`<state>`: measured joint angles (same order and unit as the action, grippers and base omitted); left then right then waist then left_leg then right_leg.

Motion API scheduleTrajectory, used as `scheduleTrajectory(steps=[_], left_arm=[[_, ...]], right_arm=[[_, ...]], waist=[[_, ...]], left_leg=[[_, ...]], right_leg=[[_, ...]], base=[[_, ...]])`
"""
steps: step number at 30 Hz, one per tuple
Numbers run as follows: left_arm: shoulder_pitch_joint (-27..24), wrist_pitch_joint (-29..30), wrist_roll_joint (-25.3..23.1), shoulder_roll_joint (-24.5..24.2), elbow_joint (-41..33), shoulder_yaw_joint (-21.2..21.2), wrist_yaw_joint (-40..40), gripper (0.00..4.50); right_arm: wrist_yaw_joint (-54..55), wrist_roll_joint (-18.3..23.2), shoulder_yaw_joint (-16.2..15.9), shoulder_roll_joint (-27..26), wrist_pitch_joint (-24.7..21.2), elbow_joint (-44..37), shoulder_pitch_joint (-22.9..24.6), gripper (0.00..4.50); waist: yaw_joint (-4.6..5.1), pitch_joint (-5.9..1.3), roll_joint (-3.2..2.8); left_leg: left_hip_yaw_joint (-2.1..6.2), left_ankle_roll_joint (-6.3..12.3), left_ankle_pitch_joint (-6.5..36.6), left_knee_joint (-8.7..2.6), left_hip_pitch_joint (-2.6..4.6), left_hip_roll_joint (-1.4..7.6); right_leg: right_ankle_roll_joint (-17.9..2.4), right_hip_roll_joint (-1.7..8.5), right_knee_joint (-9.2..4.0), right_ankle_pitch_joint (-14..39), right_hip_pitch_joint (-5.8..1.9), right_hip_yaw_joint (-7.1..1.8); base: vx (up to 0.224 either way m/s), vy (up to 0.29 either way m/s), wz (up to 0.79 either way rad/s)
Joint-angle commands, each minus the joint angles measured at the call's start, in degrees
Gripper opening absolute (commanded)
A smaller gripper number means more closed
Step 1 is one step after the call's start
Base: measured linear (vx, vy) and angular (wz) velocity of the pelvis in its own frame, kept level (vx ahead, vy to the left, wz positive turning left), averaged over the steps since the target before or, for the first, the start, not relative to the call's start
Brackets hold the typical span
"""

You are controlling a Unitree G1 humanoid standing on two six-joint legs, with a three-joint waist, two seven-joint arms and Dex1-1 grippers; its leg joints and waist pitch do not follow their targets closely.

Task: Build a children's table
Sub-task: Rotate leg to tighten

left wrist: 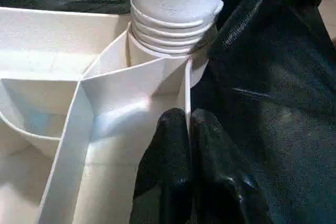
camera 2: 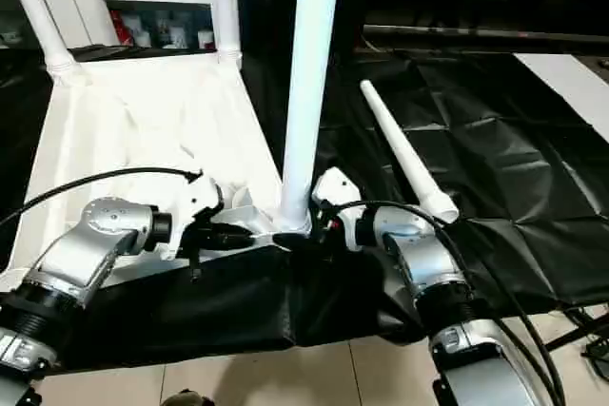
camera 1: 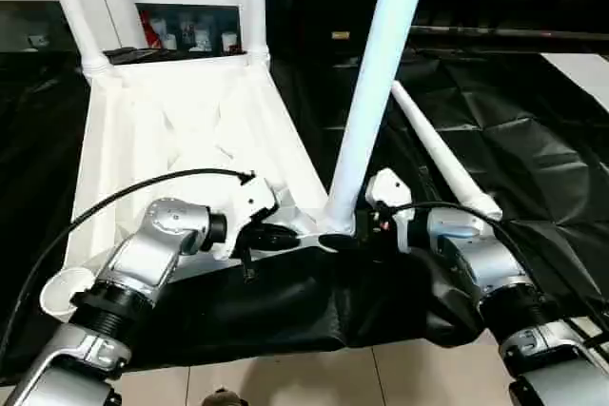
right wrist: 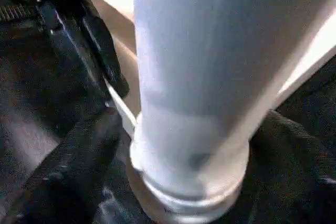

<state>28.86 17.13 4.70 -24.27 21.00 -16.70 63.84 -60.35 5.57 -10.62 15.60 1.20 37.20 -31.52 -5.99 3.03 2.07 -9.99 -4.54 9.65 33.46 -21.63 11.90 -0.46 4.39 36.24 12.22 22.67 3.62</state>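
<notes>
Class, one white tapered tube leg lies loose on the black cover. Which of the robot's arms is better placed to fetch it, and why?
Probably the right. The loose white tapered tube leg lies beside the right gripper, while the left gripper is pinched shut on the white ribbed plastic tabletop's rim, steadying it.

Bright overhead light glares off the white leg (camera 1: 376, 92), blurred in the right wrist view.
</notes>
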Motion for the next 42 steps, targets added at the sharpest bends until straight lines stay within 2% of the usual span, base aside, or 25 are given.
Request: scheduleTrajectory(steps=[1, 3, 6, 7, 12, 24, 25, 26, 27, 29, 30, 31, 32, 33, 35, 36, 39, 42], left_arm=[[-0.3, 0.03, 0.28, 0.61, -1.06, -1.46, 1.52, 0.0], [-0.35, 0.12, 0.28, 0.54, -1.2, -1.46, 1.52, 0.0], [-0.42, 0.28, 0.34, 0.5, -1.35, -1.4, 1.53, 0.0], [-0.49, 0.38, 0.35, 0.43, -1.46, -1.4, 1.58, 0.0], [-0.65, 0.52, 0.32, 0.24, -1.59, -1.47, 1.75, 0.0], [-0.36, 0.48, -0.07, 0.82, -0.67, -1.21, 0.58, 0.0], [0.69, 0.55, -1.03, 2.34, 1.36, -0.31, -3.44, 0.0], [0.9, 0.6, -1.2, 2.65, 1.76, -0.14, -4.23, 0.0], [2.06, 0.91, -2.05, 4.35, 3.89, 0.82, -8.49, 0.0], [4.1, 1.88, -3.11, 7.58, 7.52, 2.68, -16.1, 0.0], [4.1, 1.88, -3.11, 7.58, 7.52, 2.68, -16.1, 0.0], [5.6, 3.01, -3.5, 10.24, 9.98, 3.95, -21.71, 0.0], [6.71, 3.87, -3.78, 12.22, 11.78, 4.89, -25.87, 0.0], [6.71, 3.87, -3.78, 12.22, 11.78, 4.89, -25.87, 0.0], [8.38, 4.56, -4.63, 16.27, 13.82, 5.42, -32.42, 0.0], [8.48, 4.56, -4.72, 16.68, 13.88, 5.36, -32.8, 0.0], [8.79, 4.05, -5.64, 18.22, 14.01, 4.41, -33.94, 0.0], [8.75, 1.49, -7.07, 18.21, 15.13, 3.03, -33.11, 0.0]], right_arm=[[-0.1, 0.99, 0.9, 0.16, -0.88, 0.33, -0.71, 3.74], [-0.14, 0.96, 0.9, 0.14, -0.86, 0.47, -0.75, 3.46], [-0.21, 1.0, 0.94, 0.1, -0.91, 0.57, -0.78, 3.3], [-0.27, 1.01, 0.93, 0.11, -0.88, 0.67, -0.75, 3.1], [-0.4, 0.82, 0.79, 0.2, -0.72, 0.81, -0.52, 2.76], [1.35, 0.9, 1.36, -0.13, -1.4, 1.66, -0.19, 2.67], [6.32, 0.71, 2.86, -1.41, -1.82, 4.36, -0.9, 2.67], [7.33, 0.64, 3.12, -1.66, -1.91, 4.88, -1.04, 2.67], [12.62, 0.35, 4.48, -3.0, -2.41, 7.55, -1.77, 2.67], [21.16, 0.24, 6.61, -5.49, -3.77, 11.36, -2.88, 2.67], [21.16, 0.24, 6.61, -5.49, -3.77, 11.36, -2.88, 2.67], [28.78, 0.59, 8.45, -7.65, -4.69, 13.83, -4.15, 2.67], [34.56, 0.9, 9.86, -9.29, -5.35, 15.66, -5.13, 2.66], [34.56, 0.9, 9.86, -9.29, -5.35, 15.66, -5.13, 2.66], [45.23, 0.97, 11.62, -12.42, -5.16, 18.79, -7.43, 2.66], [46.04, 0.78, 11.61, -12.71, -5.01, 19.09, -7.71, 2.66], [48.98, 0.14, 11.62, -14.07, -4.09, 20.64, -9.15, 2.66], [48.85, -1.47, 10.75, -14.5, -1.87, 22.58, -10.58, 2.66]], waist=[[0.15, -3.94, -0.55], [0.15, -3.94, -0.55], [0.04, -3.96, -0.61], [0.05, -3.98, -0.67], [-0.03, -4.0, -0.64], [-0.03, -4.07, -0.7], [0.09, -3.93, -0.84], [0.14, -3.71, -0.83], [0.23, -3.64, -0.75], [0.57, -3.16, -0.89], [0.68, -3.27, -0.74], [0.74, -3.35, -0.68], [1.03, -3.29, -0.72], [1.03, -3.41, -0.81], [1.03, -3.58, -0.84], [1.03, -3.67, -0.88], [1.05, -3.91, -0.73], [1.06, -3.82, -0.79]], left_leg=[[0.08, 2.05, 8.3, -3.53, 1.02, 1.42], [0.06, 2.06, 8.28, -3.51, 1.03, 1.41], [0.07, 1.92, 8.24, -3.52, 1.02, 1.41], [0.05, 1.93, 8.06, -3.48, 1.05, 1.4], [0.03, 2.06, 7.79, -3.43, 1.05, 1.37], [0.04, 1.82, 7.89, -3.37, 1.08, 1.35], [-0.03, 1.64, 8.49, -3.42, 1.09, 1.37], [0.02, 1.28, 9.59, -3.63, 1.17, 1.4], [0.11, 0.16, 11.24, -3.8, 1.29, 1.46], [0.2, -1.56, 15.7, -4.19, 1.74, 1.33], [0.37, -2.35, 17.27, -4.2, 1.98, 1.37], [0.39, -2.32, 17.33, -4.19, 1.92, 1.39], [0.31, -2.35, 16.55, -4.23, 1.72, 1.31], [0.43, -2.67, 16.02, -4.17, 1.77, 1.24], [0.44, -2.52, 15.02, -4.18, 1.67, 1.32], [0.45, -2.51, 13.96, -4.12, 1.36, 1.21], [0.28, -1.21, 11.82, -3.89, 1.18, 1.12], [0.16, -0.45, 11.84, -3.86, 1.12, 1.06]], right_leg=[[-14.6, 3.38, -3.54, -1.27, -3.05, -2.56], [-14.64, 3.34, -3.53, -1.27, -3.04, -2.57], [-14.54, 3.41, -3.53, -0.94, -3.08, -2.55], [-14.59, 3.37, -3.5, -1.35, -3.04, -2.57], [-14.75, 3.33, -3.43, -2.01, -3.05, -2.55], [-14.88, 3.3, -3.36, -2.45, -3.12, -2.53], [-14.98, 3.34, -3.47, -1.65, -2.92, -2.6], [-14.9, 3.41, -3.79, 0.1, -2.85, -2.6], [-14.3, 3.48, -3.96, 3.38, -2.92, -2.59], [-13.13, 3.6, -4.79, 11.31, -2.59, -2.58], [-12.13, 3.79, -5.07, 14.69, -2.61, -2.61], [-11.8, 3.86, -5.17, 15.17, -2.65, -2.69], [-11.42, 3.72, -5.19, 14.85, -2.44, -2.8], [-11.37, 3.71, -5.15, 14.34, -2.45, -2.73], [-11.14, 3.66, -5.02, 12.6, -2.48, -2.7], [-11.16, 3.65, -4.87, 10.89, -2.66, -2.64], [-11.3, 3.49, -4.58, 6.09, -2.84, -2.62], [-11.5, 3.47, -4.66, 5.69, -2.84, -2.58]], base=[[0.0, 0.0, 0.0], [0.0, 0.0, 0.0], [0.0, 0.0, 0.0], [0.0, 0.0, 0.0], [0.0, 0.0, 0.0], [0.0, 0.0, 0.0], [0.0, 0.0, 0.0], [0.0, 0.0, 0.0], [0.0, 0.0, 0.0], [0.0, 0.0, 0.0], [0.0, 0.0, 0.0], [0.0, 0.0, 0.0], [0.0, 0.0, 0.0], [0.0, 0.0, 0.0], [0.0, 0.0, 0.0], [0.0, 0.0, 0.0], [0.0, 0.0, 0.0], [0.0, 0.0, 0.0]])
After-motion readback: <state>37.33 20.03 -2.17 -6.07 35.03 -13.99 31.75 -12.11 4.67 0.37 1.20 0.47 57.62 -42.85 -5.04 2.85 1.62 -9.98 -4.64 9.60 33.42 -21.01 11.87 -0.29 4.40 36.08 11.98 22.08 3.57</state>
